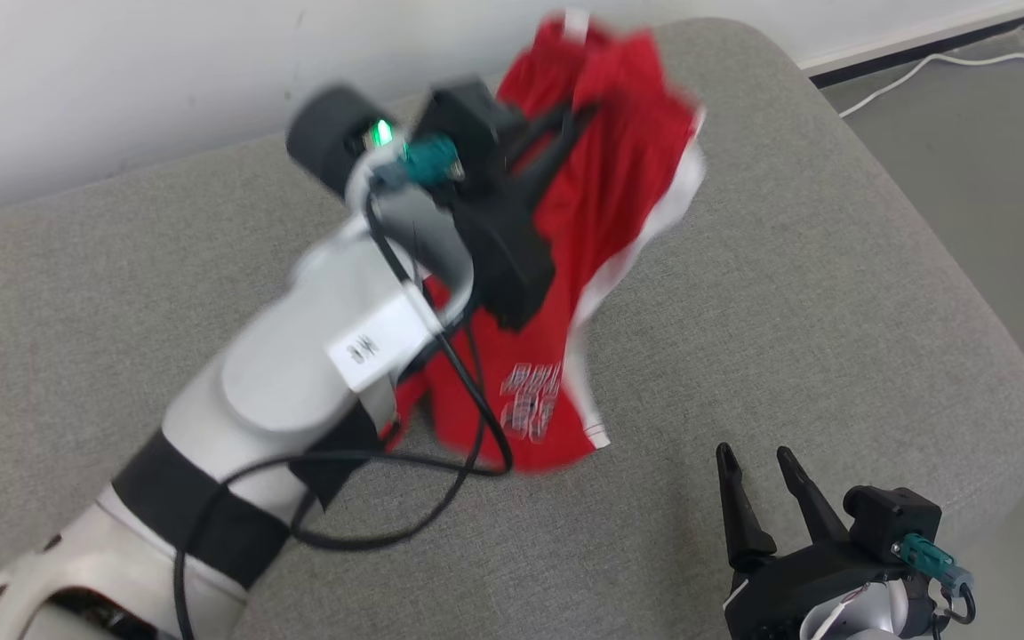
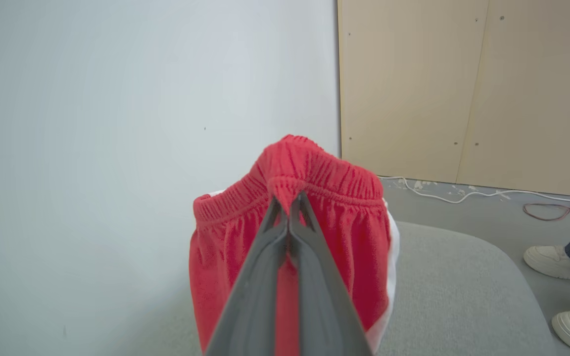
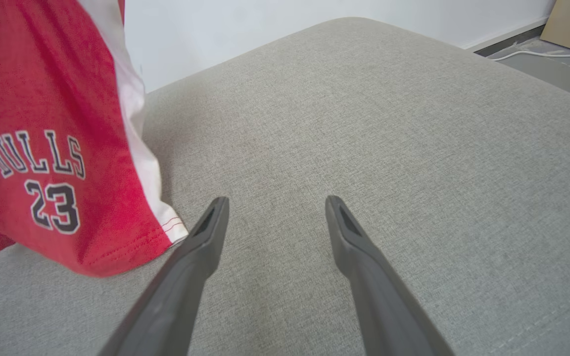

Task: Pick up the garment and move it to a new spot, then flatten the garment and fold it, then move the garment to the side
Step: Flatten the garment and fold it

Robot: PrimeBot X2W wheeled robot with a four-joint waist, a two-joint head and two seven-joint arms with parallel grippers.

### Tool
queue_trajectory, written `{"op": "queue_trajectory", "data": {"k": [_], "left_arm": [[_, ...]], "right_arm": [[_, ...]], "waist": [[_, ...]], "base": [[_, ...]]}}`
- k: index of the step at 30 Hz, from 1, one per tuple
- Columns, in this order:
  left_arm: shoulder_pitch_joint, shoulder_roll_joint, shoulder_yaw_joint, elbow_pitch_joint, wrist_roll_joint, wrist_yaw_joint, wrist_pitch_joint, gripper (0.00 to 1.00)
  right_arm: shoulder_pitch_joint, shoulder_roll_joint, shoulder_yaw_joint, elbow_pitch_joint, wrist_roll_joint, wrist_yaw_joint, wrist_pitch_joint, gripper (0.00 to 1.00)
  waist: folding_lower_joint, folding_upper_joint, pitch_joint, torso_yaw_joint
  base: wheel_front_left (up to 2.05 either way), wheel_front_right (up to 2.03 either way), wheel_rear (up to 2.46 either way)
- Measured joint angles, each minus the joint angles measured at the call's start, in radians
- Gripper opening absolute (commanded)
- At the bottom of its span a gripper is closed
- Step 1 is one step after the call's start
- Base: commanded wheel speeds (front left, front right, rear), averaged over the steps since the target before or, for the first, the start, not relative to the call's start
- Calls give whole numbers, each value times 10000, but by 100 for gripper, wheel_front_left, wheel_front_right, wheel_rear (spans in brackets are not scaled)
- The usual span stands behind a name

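Observation:
The garment (image 1: 605, 222) is a pair of red shorts with white side stripes and a printed logo. It hangs lifted above the grey cushion (image 1: 788, 293), and only its lower hem (image 3: 92, 257) looks to reach the fabric. My left gripper (image 2: 289, 200) is shut on the elastic waistband (image 2: 314, 168), pinching a fold of it. In the head view the left gripper (image 1: 570, 120) is high at the back, blurred. My right gripper (image 1: 752, 458) stands open low at the front right, in the right wrist view (image 3: 275, 202) nothing between its fingers, just right of the hem.
A white wall (image 2: 141, 123) stands right behind the cushion. A wooden panel (image 2: 463, 89) and white cables (image 2: 463, 195) on the floor lie beyond the cushion's right end. A person's white shoes (image 2: 557, 262) stand on the floor there.

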State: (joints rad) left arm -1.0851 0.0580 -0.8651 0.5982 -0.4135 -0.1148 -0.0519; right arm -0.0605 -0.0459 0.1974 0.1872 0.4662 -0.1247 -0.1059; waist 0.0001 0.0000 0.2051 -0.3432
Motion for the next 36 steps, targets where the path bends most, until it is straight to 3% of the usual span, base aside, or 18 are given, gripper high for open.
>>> {"op": "queue_trajectory", "data": {"k": [6,12,19,26,28,29,32,33,34,36], "left_arm": [[-567,-217,1193,-640,-1085,0,-1315,0],[65,-123,1540,-69,-1409,46,-1546,0],[2562,1064,1664,1799,-1783,621,-1315,0],[3245,1338,2336,2539,-2305,1244,-1344,0],[3295,1327,2500,2587,-2447,1298,-1392,12],[3393,1325,2579,2589,-2514,1323,-1429,12],[3904,1237,2709,2686,-2788,1323,-1438,43],[4103,1191,2723,2744,-2918,1323,-1438,76],[4283,1141,2746,2811,-2963,1323,-1440,100],[4599,1026,2811,2874,-3110,1323,-1505,100]], "right_arm": [[-1,0,-157,54,0,-2,-90,100],[131,-2,-403,50,-15,-2,-100,100],[131,0,-443,-15,-205,-2,-77,100],[131,-6,-558,-109,-545,-2,65,100],[133,-4,-562,-127,-619,0,107,100],[133,-4,-552,-142,-635,-2,140,100],[142,-8,-569,-165,-665,-2,217,100],[144,-6,-568,-174,-685,-2,268,100],[148,-2,-566,-180,-706,-2,270,100],[149,-8,-554,-184,-736,-2,320,100]], "waist": [[-1,0,-165,164],[-2,0,-249,539],[-1,0,-275,1144],[-1,0,-305,1676],[-1,0,-330,1848],[-2,0,-346,1929],[-1,0,-415,2164],[-1,0,-444,2238],[-2,0,-475,2305],[-1,0,-550,2424]], "base": [[0,0,0],[0,0,0],[0,0,0],[0,0,0],[0,0,0],[0,0,0],[0,0,0],[0,0,0],[0,0,0],[0,0,0]]}}
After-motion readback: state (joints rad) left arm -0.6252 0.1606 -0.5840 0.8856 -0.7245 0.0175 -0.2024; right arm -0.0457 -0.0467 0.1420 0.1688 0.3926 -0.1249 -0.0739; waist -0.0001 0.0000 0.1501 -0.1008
